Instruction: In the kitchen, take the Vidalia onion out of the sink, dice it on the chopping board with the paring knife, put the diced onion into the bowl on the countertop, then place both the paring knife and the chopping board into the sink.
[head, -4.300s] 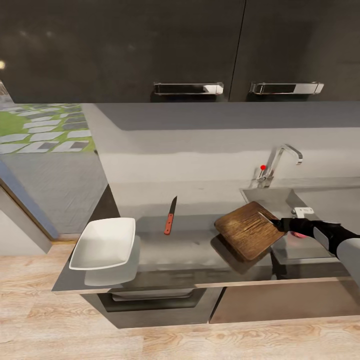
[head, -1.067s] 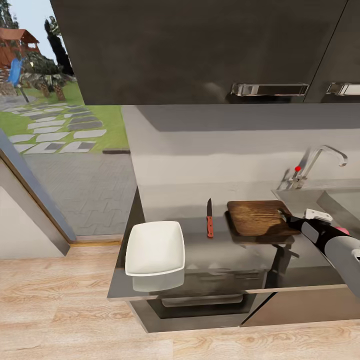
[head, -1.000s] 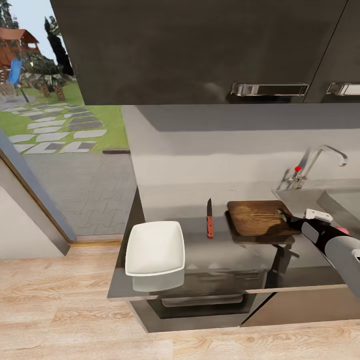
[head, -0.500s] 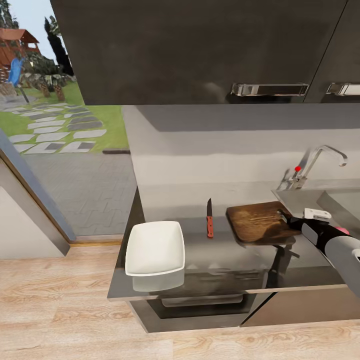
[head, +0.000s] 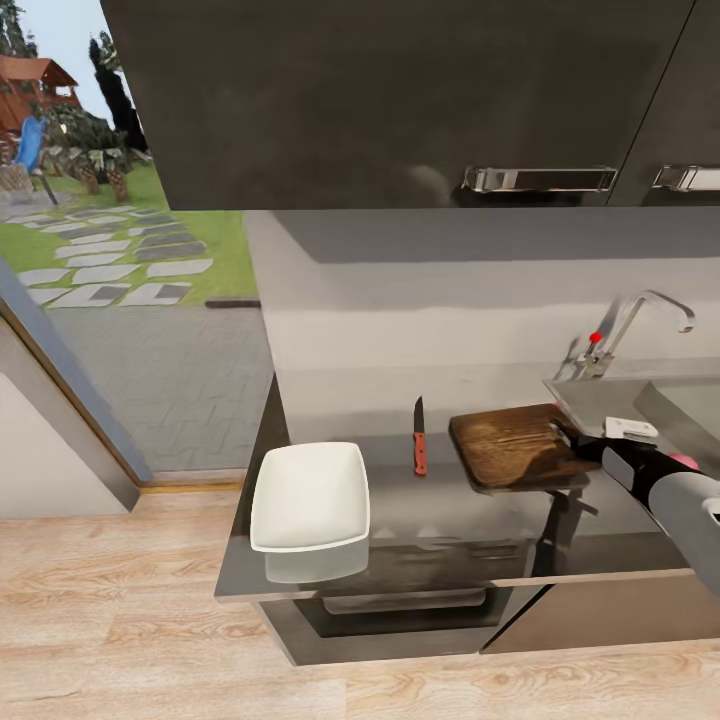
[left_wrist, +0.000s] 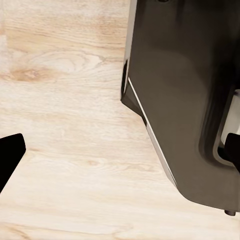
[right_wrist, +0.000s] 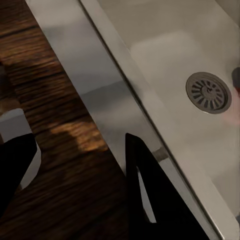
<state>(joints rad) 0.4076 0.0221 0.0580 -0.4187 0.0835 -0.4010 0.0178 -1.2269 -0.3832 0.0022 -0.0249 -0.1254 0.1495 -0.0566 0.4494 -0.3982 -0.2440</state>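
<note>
your right gripper (head: 572, 441) is clamped on the right edge of the chopping board (head: 510, 446), right of centre in the head view, and over the last second the board has shifted only slightly on the countertop (head: 390, 500) — it reads as repositioning before any cutting. the paring knife (head: 419, 436) and the bowl (head: 309, 496) have not moved, and a pink sliver, probably the vidalia onion (head: 684, 460), still waits at the far right in the sink (right_wrist: 165, 60). your left gripper (left_wrist: 120, 150) hangs apart over the floor.
</note>
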